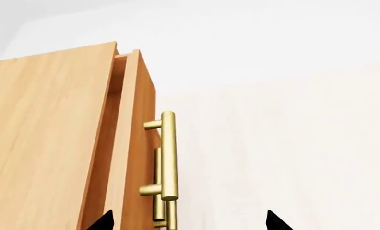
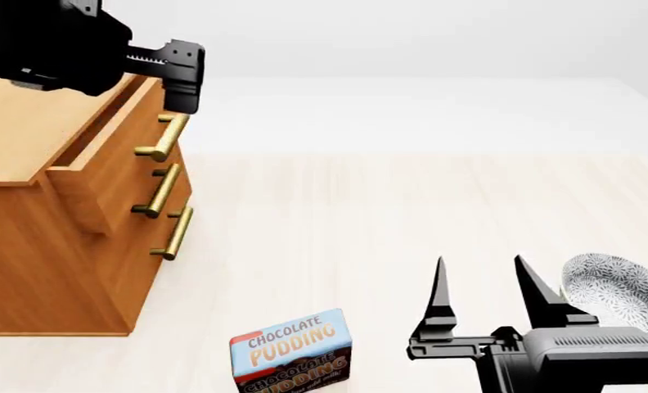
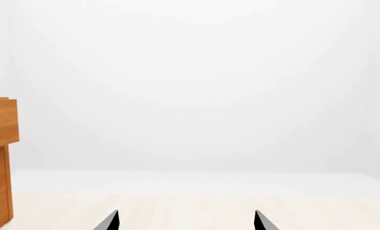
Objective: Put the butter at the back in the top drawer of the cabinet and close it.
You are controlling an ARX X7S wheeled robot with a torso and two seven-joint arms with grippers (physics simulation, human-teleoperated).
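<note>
The left gripper [image 2: 182, 78] hung just above and in front of the handle [image 2: 163, 137] of the top drawer [image 2: 105, 168], its jaws spread wide with nothing between them; in the left wrist view both fingertips [image 1: 104, 221] showed apart at the frame's edge, the brass bar lying between and beyond them. The right gripper [image 2: 488, 299] rested low over the table [image 2: 411, 213], well away from the cabinet [image 2: 29, 270], jaws likewise wide and empty.

The top drawer stood pulled partway out, its front clear of the two lower drawers [image 2: 155, 221] and a dark gap showing behind the front panel. What lay inside could not be seen from any view. The butter appeared in none of the pictures; whether it was already in the drawer or out of view I could not tell. Only the chocolate pudding box [image 2: 294, 350] stood on the table near the front, and a patterned plate [image 2: 618, 295] lay beside the right gripper.

Judging by the pose, the step in hand concerned the drawer handle, either the end of opening or the start of closing. The next move would call for lining the open jaws squarely on the bar, or pressing the drawer front straight inward
</note>
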